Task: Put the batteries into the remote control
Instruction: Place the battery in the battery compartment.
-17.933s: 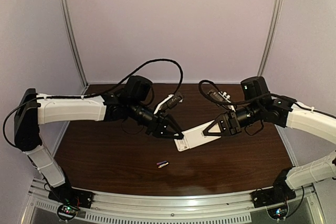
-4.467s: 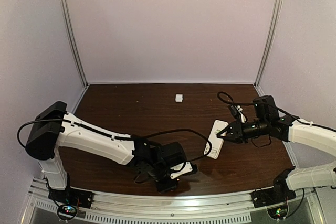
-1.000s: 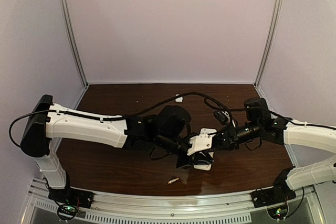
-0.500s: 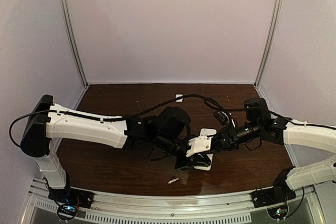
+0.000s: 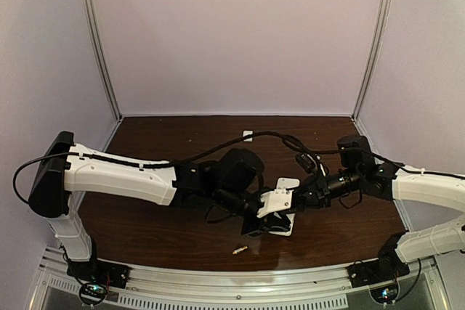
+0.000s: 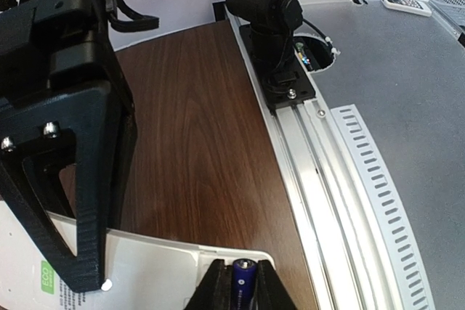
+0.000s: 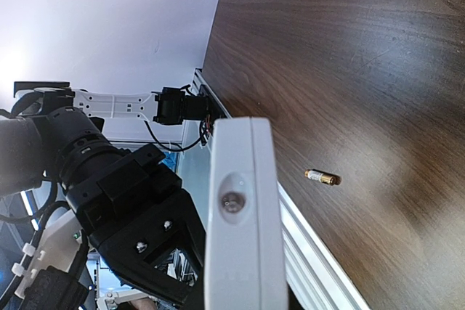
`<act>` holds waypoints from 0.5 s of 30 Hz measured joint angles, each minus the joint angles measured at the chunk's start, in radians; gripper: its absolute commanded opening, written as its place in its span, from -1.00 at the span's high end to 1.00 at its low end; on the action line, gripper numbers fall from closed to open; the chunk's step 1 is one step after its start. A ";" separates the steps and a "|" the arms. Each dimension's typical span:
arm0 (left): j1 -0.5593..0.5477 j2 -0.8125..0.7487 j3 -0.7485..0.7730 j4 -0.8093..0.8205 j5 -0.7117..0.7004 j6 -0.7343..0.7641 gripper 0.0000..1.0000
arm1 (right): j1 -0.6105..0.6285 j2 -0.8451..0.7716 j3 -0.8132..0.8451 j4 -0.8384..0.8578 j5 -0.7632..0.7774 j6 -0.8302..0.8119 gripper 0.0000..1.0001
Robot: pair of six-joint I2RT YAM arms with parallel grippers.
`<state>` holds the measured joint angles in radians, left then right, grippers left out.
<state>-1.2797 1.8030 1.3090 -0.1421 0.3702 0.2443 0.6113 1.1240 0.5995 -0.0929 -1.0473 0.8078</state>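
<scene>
My right gripper (image 5: 302, 195) is shut on the white remote control (image 5: 286, 227) and holds it off the table, plain back toward my left wrist camera. One of its black fingers (image 6: 80, 201) fills the left of that view. My left gripper (image 6: 243, 272) is shut on a dark blue battery (image 6: 243, 281), pale tip forward, pressed against the corner of the remote control (image 6: 145, 270). In the right wrist view the remote control (image 7: 240, 223) shows end-on. A second battery (image 7: 322, 177) lies loose on the table, seen from above as a pale battery (image 5: 240, 250) near the front edge.
A small flat white piece (image 5: 248, 136) lies at the back of the dark wooden table (image 5: 160, 223). The aluminium front rail (image 6: 327, 179) runs along the near edge, with the right arm's base (image 6: 272, 27) bolted to it. Pale walls enclose the sides and back.
The left gripper has edged slightly to the left at the remote's lower end. The right arm, the remote and the loose battery have stayed put.
</scene>
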 measured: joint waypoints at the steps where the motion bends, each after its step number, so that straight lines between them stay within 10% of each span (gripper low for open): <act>1: 0.000 0.000 0.000 -0.001 0.000 0.000 0.64 | 0.000 0.000 0.000 0.000 0.000 0.000 1.00; 15: 0.000 0.002 0.000 -0.025 -0.003 -0.018 0.06 | 0.000 0.006 0.000 -0.002 0.032 -0.027 1.00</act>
<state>-1.2797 1.8046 1.3090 -0.1669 0.3676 0.2268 0.6109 1.1297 0.5995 -0.0952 -1.0153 0.7807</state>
